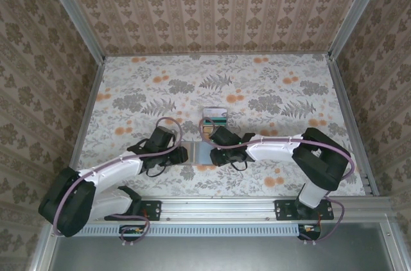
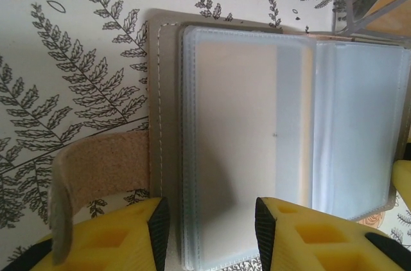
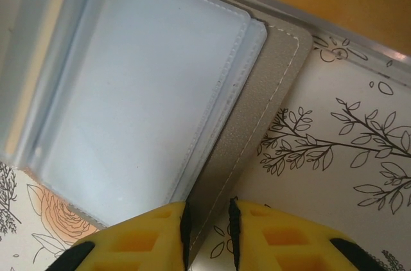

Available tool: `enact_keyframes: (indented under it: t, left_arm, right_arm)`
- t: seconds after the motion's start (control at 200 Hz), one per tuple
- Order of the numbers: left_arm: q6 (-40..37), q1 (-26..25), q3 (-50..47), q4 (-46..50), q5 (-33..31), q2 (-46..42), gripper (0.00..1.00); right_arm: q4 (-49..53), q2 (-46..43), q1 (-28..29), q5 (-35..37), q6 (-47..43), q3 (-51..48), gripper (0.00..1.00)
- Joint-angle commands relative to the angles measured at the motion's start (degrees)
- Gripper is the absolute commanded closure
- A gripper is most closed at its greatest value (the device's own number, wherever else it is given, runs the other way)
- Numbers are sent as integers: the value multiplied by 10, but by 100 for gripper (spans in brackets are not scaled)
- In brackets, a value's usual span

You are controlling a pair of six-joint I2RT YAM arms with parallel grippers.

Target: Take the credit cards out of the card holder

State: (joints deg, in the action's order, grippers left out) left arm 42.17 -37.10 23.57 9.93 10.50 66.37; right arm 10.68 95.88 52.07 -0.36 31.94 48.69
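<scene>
The card holder [image 1: 195,154] lies opened flat on the flower-patterned table [image 1: 270,91], near its middle, between the two grippers. In the top view most of it is covered by the wrists and only a blue-grey strip shows. The left gripper [image 1: 182,154] sits at its left end. In the left wrist view the left gripper [image 2: 212,223] has its jaws parted over the near edge of the holder [image 2: 244,136], one pad above the taupe cover and the other above a clear pocket. Nothing is visibly pinched between them, and whether the tips press down cannot be told. A pale card [image 2: 234,130] sits inside the top pocket, its face blank through the cloudy plastic. The holder's tan closing tab [image 2: 96,174] curls up at the left, partly covering the finger. The right gripper [image 1: 213,153] is over the other end. In the right wrist view the right gripper [image 3: 207,226] is partly open over the stitched taupe edge of the holder [image 3: 141,104]. Just beyond the holder lies a teal-green card [image 1: 216,115] — what lies under its near edge is too small to make out. A clear-edged, orange-tinted thing [image 3: 334,1] crosses the corner of that view, unidentifiable.
</scene>
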Motion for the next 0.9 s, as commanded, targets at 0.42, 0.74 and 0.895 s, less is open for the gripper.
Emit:
enact_keyframes:
  t: [0.42,0.74,0.895]
  left_arm:
    - [-10,-38,24,-42,22,38,56]
    - [-15,-46,48,26,-35,6,47]
    - [-19,-47,54,43,-46,-9,46]
  right_arm:
    - [-8,24,7,5,20,-3,73]
    - [-4,23,8,7,23,-3,73]
    - [-2,23,9,8,23,-3,73]
